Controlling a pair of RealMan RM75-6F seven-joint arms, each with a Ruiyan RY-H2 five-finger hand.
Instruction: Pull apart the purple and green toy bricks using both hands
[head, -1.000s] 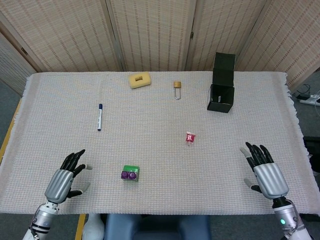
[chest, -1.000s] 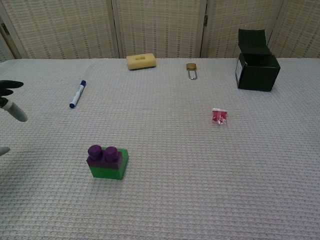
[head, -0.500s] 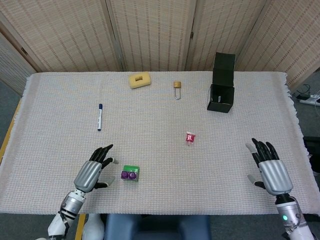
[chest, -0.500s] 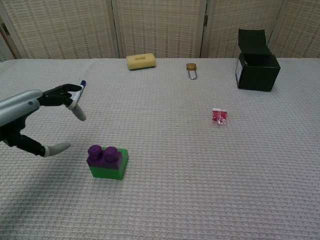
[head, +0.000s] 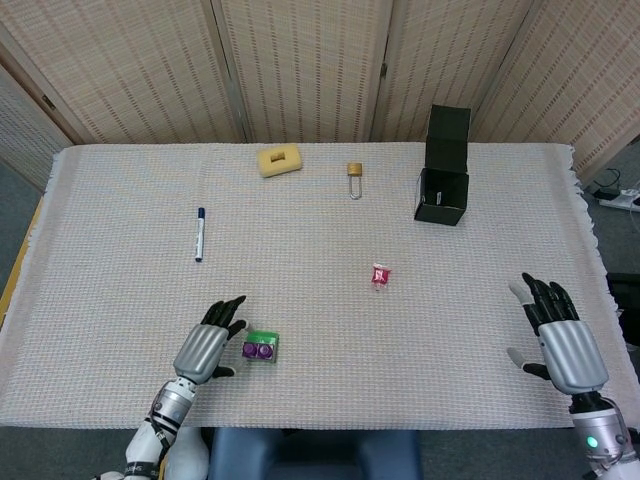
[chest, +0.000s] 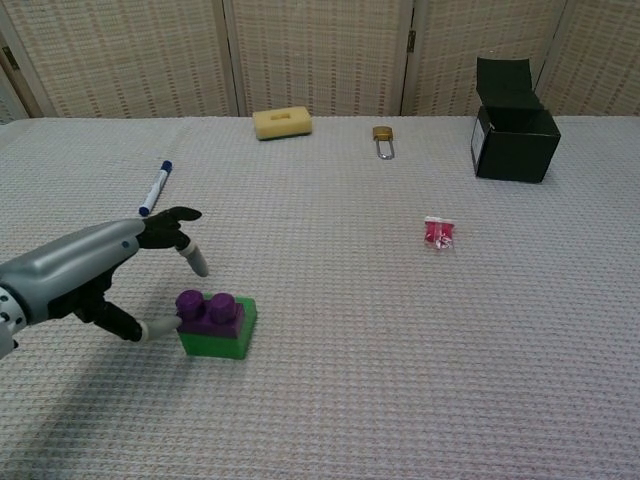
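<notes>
Bare desk (head: 420, 340) lies between the right robot hand (head: 562, 340) and the bricks (head: 261, 347); left robot hand (head: 207, 347) crowds their far side.

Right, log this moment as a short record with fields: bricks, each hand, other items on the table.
bricks: purple brick stacked on green brick, joined, near front left of table
left hand: left hand open beside the bricks, a fingertip at the purple brick; contact unclear
right hand: right hand open, far from the bricks, near the table's right edge
other items: blue marker, yellow sponge, padlock, black box, red packet
</notes>
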